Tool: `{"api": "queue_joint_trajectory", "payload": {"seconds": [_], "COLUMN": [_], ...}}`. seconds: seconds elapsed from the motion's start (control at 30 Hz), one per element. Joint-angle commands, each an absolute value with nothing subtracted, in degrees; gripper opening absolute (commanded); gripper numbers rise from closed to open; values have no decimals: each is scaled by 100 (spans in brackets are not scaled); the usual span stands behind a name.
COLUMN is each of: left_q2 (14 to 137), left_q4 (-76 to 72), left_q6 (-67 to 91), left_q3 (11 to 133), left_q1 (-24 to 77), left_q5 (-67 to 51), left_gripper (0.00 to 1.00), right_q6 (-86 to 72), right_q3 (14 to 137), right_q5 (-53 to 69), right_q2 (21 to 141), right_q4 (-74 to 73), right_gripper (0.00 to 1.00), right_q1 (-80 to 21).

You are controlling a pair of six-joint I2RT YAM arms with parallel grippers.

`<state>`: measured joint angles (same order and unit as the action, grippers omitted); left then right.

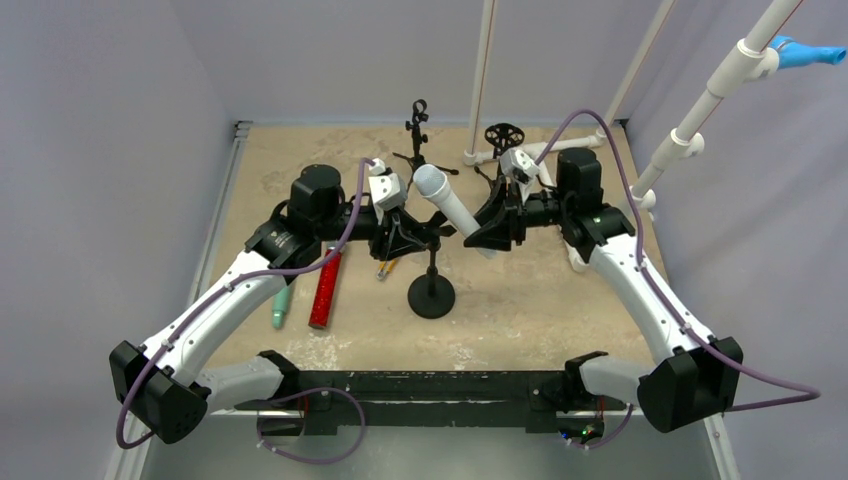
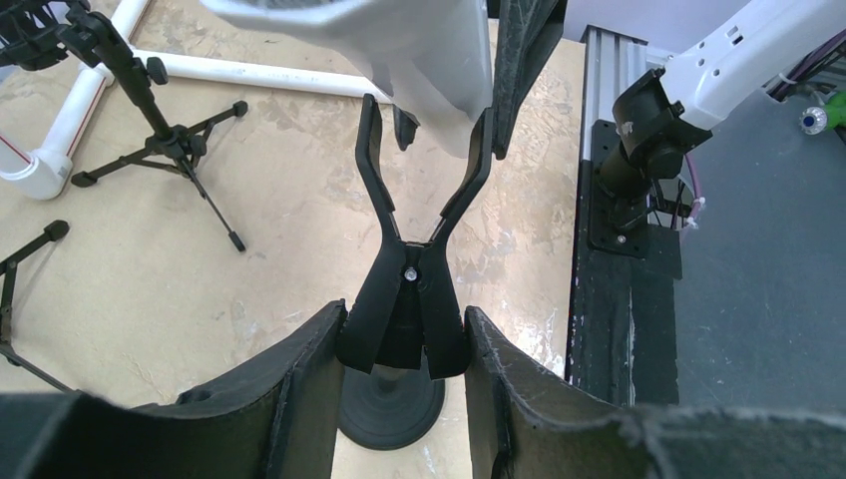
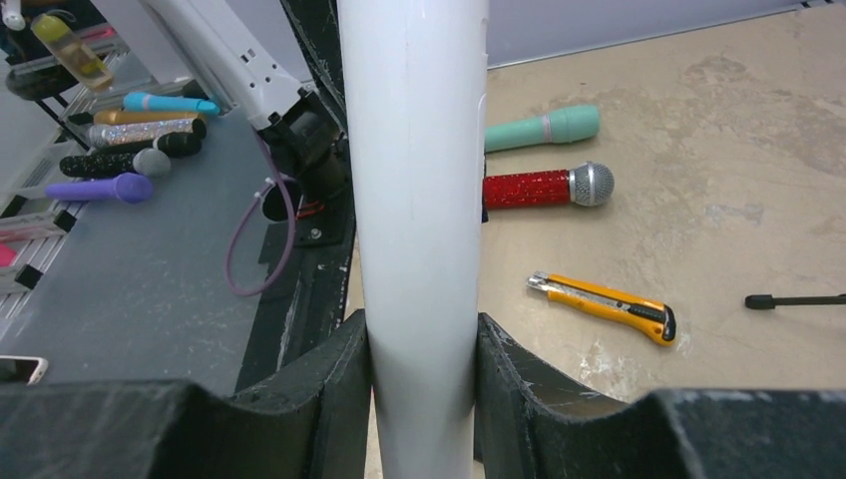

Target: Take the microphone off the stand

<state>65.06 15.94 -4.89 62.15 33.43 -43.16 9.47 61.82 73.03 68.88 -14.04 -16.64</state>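
The right tool [image 3: 419, 374] is closed on the white microphone [image 3: 414, 180], which is now out of the prongs of the clip [image 2: 404, 289]. The left tool [image 2: 404, 344] clamps the base of this clip. I judge that the smooth body may slip. On the tabletop [image 1: 300, 160] I count one red microphone [image 3: 539, 188], one teal microphone [image 3: 544, 128] and one knife [image 3: 604, 304] toward nine o'clock, and at twelve o'clock a tripod stand [image 1: 417, 135] and a second tripod stand [image 1: 505, 135].
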Motion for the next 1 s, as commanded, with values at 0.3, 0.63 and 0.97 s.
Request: {"api": "queue_joint_trajectory", "payload": {"seconds": [0.3,0.63,0.97], "left_q2": [6560,6467,6426], "left_q4": [1342,1381,2116], "left_q6": [-140,-226,-721], "left_q3": [6517,6519,7018], "left_q1": [3325,3328,3322], "left_q5": [-4185,-4236,-4072], "left_gripper": [0,30,85], "right_q6": [2020,2107,2030], "right_q3": [7516,8171,8516], "right_q5": [6721,6136,6091], "right_q2": [6658,6766,6914], "right_q4": [-2893,-3217,-3388], "right_gripper": [0,0,0], "right_q1": [-1583,-1573,-1571]}}
